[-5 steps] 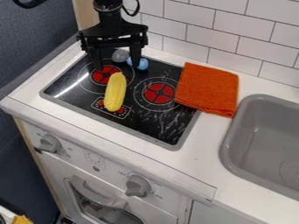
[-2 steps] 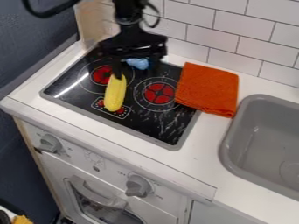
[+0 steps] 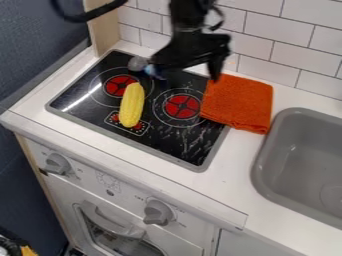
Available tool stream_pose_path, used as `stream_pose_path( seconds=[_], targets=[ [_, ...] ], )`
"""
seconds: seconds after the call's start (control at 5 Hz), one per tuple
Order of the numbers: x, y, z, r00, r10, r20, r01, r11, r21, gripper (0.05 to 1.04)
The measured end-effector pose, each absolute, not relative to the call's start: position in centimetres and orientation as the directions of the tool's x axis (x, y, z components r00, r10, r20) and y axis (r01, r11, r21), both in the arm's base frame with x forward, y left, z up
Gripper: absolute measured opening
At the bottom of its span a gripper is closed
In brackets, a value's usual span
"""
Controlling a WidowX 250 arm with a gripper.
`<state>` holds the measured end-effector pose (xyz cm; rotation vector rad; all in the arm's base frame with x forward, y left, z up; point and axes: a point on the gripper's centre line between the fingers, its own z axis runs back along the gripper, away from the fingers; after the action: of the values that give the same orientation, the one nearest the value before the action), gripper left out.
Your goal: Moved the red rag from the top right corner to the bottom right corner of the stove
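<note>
Gripper [image 3: 188, 73] has swung right across the stove [image 3: 175, 144], its fingers spread, toward the rag [image 3: 238, 105]. That lies folded over the stove's upper right edge and the counter [image 3: 230, 172]; light, soft cloth, probably best pinched through several layers near the middle.

Black arm [image 3: 190, 16] from top edge, jaws downward, spread apart

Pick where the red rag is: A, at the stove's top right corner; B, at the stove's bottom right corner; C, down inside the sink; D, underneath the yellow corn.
A: the rag lies over the top right corner of the stove, partly on the white counter.
</note>
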<state>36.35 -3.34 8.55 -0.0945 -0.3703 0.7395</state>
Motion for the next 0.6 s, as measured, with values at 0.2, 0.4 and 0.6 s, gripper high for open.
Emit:
stream_pose_path(
  seconds=[0.2,0.4,0.6],
  targets=[
    [37.8,-4.6,7.0,0.633,0.736,0.240,-0.709,0.676,-0.202,0.999],
    [39.0,-5.0,6.6,0.547,0.814,0.195,-0.796,0.578,-0.178,0.999],
    [40.1,-5.0,6.2,0.424,0.890,0.166,-0.876,0.450,-0.171,0.999]
  ],
)
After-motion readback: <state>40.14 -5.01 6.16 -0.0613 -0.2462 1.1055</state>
